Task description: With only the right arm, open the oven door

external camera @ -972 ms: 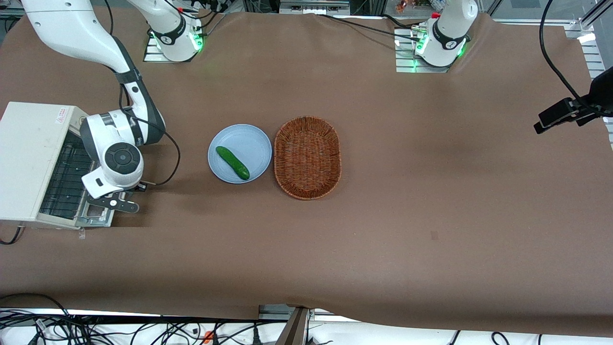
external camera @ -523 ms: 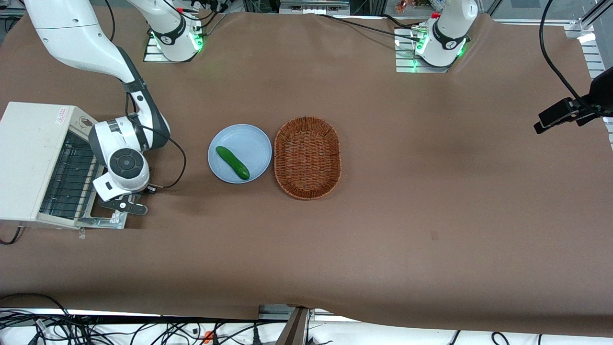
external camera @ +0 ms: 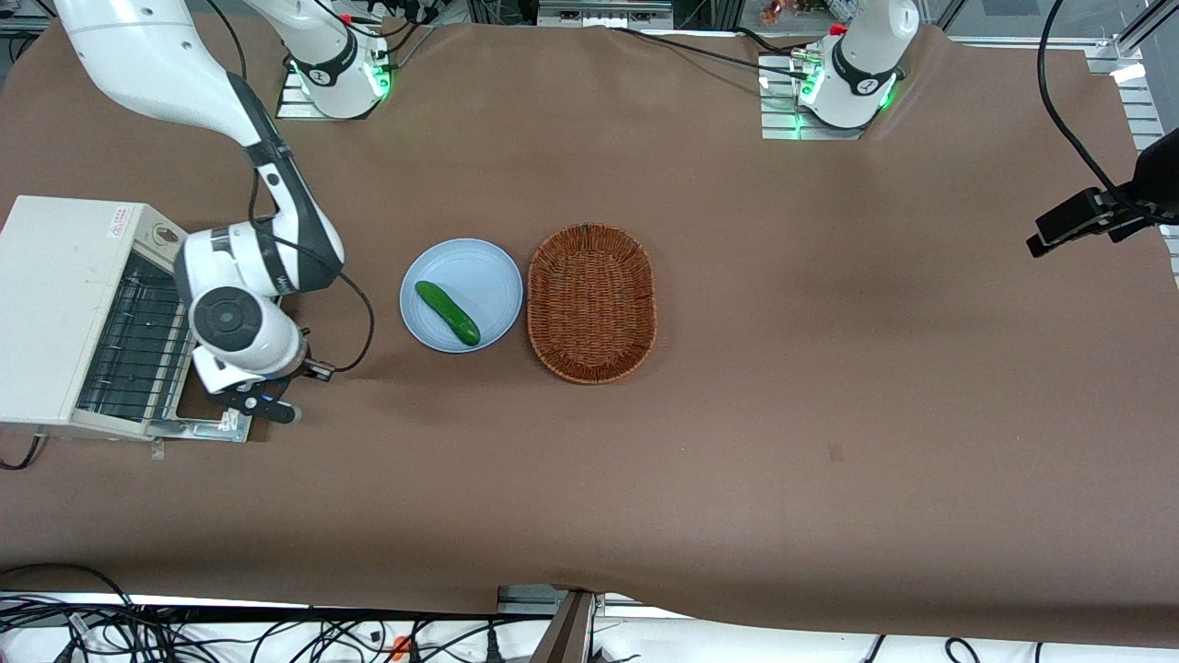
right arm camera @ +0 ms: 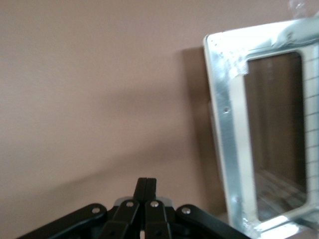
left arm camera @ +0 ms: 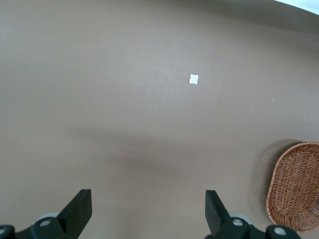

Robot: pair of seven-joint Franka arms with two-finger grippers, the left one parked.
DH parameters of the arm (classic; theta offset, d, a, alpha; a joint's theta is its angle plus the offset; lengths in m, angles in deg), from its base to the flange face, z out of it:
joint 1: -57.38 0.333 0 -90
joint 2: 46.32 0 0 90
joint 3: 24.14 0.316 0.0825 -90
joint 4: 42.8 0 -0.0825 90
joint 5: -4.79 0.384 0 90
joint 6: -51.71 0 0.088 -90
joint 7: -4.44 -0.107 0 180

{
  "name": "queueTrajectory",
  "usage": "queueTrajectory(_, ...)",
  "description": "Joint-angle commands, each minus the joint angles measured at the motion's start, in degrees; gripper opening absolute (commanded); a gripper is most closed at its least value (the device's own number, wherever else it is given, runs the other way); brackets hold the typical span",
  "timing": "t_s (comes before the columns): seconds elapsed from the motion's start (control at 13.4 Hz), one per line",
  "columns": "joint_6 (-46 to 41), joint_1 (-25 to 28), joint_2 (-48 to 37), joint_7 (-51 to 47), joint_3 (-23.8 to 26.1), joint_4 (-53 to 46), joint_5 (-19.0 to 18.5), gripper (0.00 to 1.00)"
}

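The oven door point(external camera: 207, 419) lay swung down flat on the table in front of the cream oven point(external camera: 64, 304), its wire rack point(external camera: 134, 345) exposed. My gripper point(external camera: 262, 405), fingers pressed together and holding nothing, hung just beside the door's outer edge. With my right arm point(external camera: 239, 295) bent low above the panel, wrist cap up, I judged a careless lift could catch the frame and drag the oven.

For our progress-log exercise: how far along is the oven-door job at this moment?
Done: the oven door lies folded down flat, wire rack exposed. In hand: the gripper, fingers shut and holding nothing, sits beside the door's edge. Left: apparently only pulling the right arm clear.
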Motion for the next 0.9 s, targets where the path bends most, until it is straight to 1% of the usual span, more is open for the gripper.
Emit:
queueTrajectory(0.0, -15.51, -1.56, -0.67, 14.38, -0.10, -13.96, 8.18, 0.00)
queueTrajectory(0.07, -19.13, -3.30, -0.84, 20.36, -0.54, -17.23, 10.91, 0.07)
queueTrajectory(0.15, -20.56, -4.80, -2.15, 25.21, -0.89, -18.57, 12.33, 0.40)
queueTrajectory(0.22, -20.49, -6.55, -3.73, 29.43, -0.89, -18.58, 13.56, 0.67)
queueTrajectory(0.3, -20.58, -7.88, -5.40, 34.17, -0.98, -18.58, 14.71, 1.00)
queueTrajectory(0.37, -21.36, -8.85, -7.68, 38.66, -0.89, -18.49, 16.20, 1.00)
queueTrajectory(0.52, -28.71, -9.21, -10.42, 44.22, -1.07, -18.58, 16.74, 1.00)
queueTrajectory(0.6, -32.06, -9.29, -11.12, 44.67, -1.07, -18.58, 16.74, 1.00)
queueTrajectory(0.75, -33.75, -8.95, -11.83, 44.59, -0.55, -20.32, 17.88, 1.00)
queueTrajectory(0.82, -35.24, -8.16, -14.27, 44.07, -0.28, -20.77, 16.14, 1.00)
